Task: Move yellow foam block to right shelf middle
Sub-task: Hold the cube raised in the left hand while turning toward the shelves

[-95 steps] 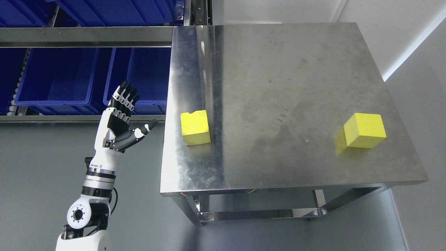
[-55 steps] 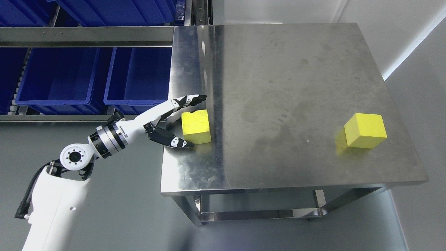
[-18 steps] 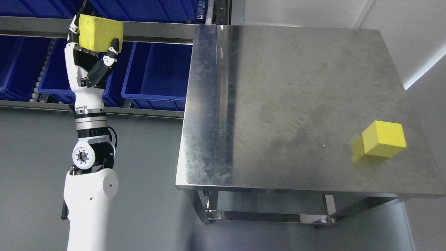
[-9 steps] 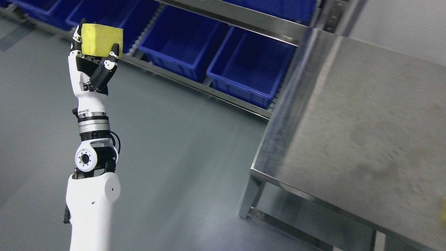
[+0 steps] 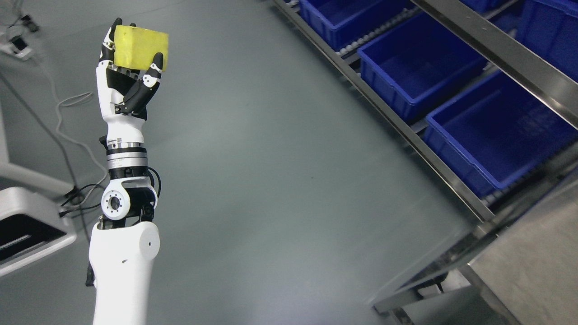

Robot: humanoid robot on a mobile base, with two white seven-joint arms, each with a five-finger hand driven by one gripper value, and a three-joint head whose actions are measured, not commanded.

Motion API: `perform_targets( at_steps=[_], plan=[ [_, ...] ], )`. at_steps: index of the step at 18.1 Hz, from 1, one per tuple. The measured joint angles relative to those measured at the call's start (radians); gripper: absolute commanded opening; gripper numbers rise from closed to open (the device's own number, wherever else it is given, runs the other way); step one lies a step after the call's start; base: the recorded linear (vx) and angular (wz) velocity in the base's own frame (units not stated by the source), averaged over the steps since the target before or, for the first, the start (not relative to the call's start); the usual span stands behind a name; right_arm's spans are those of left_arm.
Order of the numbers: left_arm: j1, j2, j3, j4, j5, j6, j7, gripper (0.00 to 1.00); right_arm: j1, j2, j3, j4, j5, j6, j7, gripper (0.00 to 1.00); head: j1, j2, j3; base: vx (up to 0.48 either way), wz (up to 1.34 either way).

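Note:
My left hand [image 5: 131, 58] is raised at the upper left of the head view, fingers curled around the yellow foam block [image 5: 140, 47], which it holds up above the grey floor. The forearm rises straight from the bottom edge. A shelf rack [image 5: 451, 135] with blue bins runs diagonally across the right side, well away from the block. The right arm does not show.
Blue bins [image 5: 420, 76] sit in the rack, one more [image 5: 501, 131] closer to me. The steel table corner [image 5: 528, 275] shows at the lower right. A white machine base [image 5: 31, 221] and loose cables [image 5: 67, 117] lie on the floor at the left.
The camera has swung left: table and rack slid to the right and the second block left the picture. My left hand picked the block off the table and keeps holding it raised.

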Motion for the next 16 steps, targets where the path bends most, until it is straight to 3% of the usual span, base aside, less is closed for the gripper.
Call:
perform_targets(
  at_steps=[6,16],
  plan=[
    [0.008,-0.002,-0.021,-0.005,0.000,0.000,-0.001,0.42,0.000,0.000,0.000,0.000,0.000,0.000,0.000,1.00,0.0000,0.000,0.000,0.043,0.50],
    [0.018,-0.002,-0.035,-0.008,0.000,0.004,-0.002,0.42,0.000,0.000,0.000,0.000,0.000,0.000,0.000,1.00,0.0000,0.000,0.000,0.121,0.15]
  ],
)
